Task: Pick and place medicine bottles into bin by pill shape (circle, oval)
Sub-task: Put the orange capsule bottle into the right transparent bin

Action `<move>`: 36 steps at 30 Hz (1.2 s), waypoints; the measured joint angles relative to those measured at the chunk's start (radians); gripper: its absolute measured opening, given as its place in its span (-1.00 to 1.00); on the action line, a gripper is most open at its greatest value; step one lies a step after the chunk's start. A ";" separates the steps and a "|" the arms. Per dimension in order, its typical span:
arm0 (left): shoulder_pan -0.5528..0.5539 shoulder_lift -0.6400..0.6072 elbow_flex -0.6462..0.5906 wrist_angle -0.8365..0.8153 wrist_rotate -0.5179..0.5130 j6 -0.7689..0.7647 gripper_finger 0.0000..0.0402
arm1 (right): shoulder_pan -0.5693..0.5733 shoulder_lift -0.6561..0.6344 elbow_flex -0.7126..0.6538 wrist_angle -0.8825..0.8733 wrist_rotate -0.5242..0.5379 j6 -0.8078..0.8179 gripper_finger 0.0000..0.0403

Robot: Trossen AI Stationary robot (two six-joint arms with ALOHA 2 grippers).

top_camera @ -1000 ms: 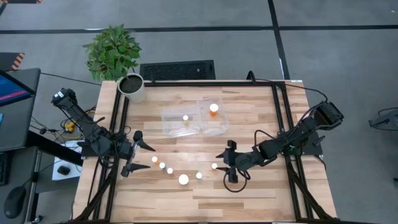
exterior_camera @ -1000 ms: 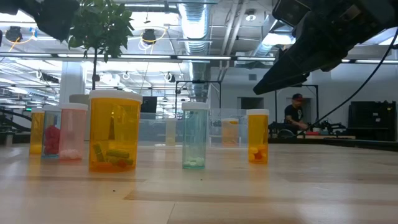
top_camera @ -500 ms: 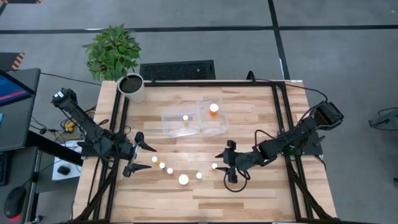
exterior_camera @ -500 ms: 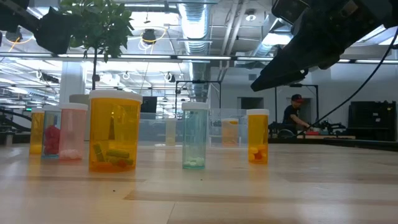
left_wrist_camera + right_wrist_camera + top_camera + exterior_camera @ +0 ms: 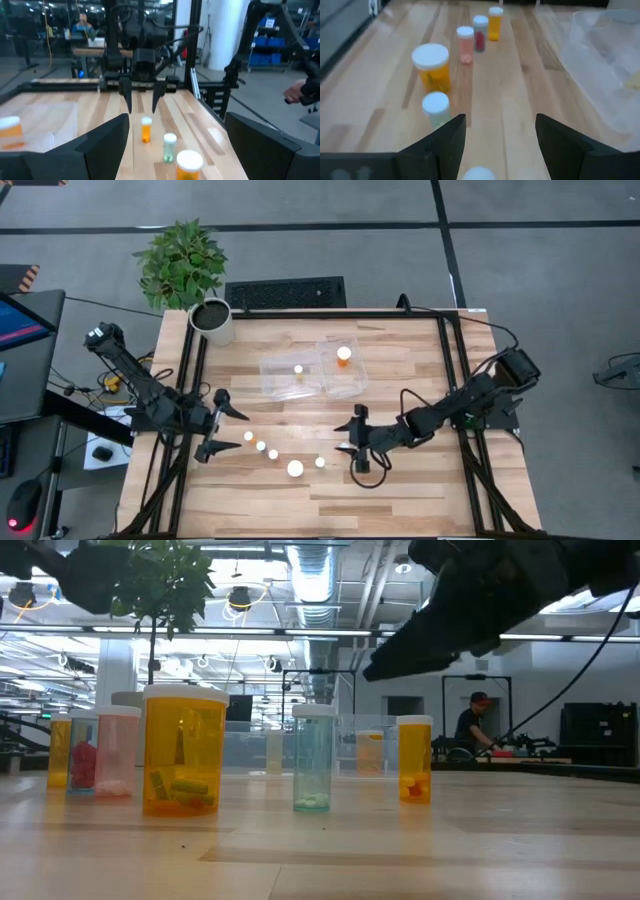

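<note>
Right gripper hovers part open over the table's front middle, fingers spread to either side of 1 small bottle. In the right wrist view that bottle's white cap sits at the very edge of the picture, between the 2 fingers and just short of the tips. Bottle stands upright, long axis vertical, so your closing line runs across its body; judging from the left wrist view, the fingertips hang above or just behind it and need to drop before you squeeze.

Left gripper waits open near the left edge, well apart from this bottle. Right arm is plainly the nearer one.

Remaining bottles curve away toward the left arm: a pale small one, the big orange one, then 3 more small ones beyond.

Bin lies toward the back centre, beyond the gripper. Left compartment holds 1 small bottle; right compartment holds 1 orange bottle.

Pill shape inside the target: the low view shows small pale lumps at the bottom of the orange bottle, but you cannot call them circle or oval from here. Check before choosing a compartment.
</note>
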 joint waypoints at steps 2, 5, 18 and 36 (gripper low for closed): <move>0.000 -0.023 0.000 0.001 0.000 0.011 0.61 | 0.001 -0.007 0.016 -0.023 0.000 -0.026 0.22; 0.000 -0.065 0.000 -0.003 -0.002 0.037 0.61 | 0.002 -0.032 0.047 -0.055 -0.003 -0.064 0.22; 0.000 -0.252 0.000 -0.169 -0.028 -0.054 0.61 | -0.005 -0.042 0.131 -0.144 -0.017 -0.066 0.22; 0.000 -0.271 0.001 -0.194 0.142 -0.188 0.61 | 0.015 -0.042 0.131 -0.056 -0.011 -0.058 0.22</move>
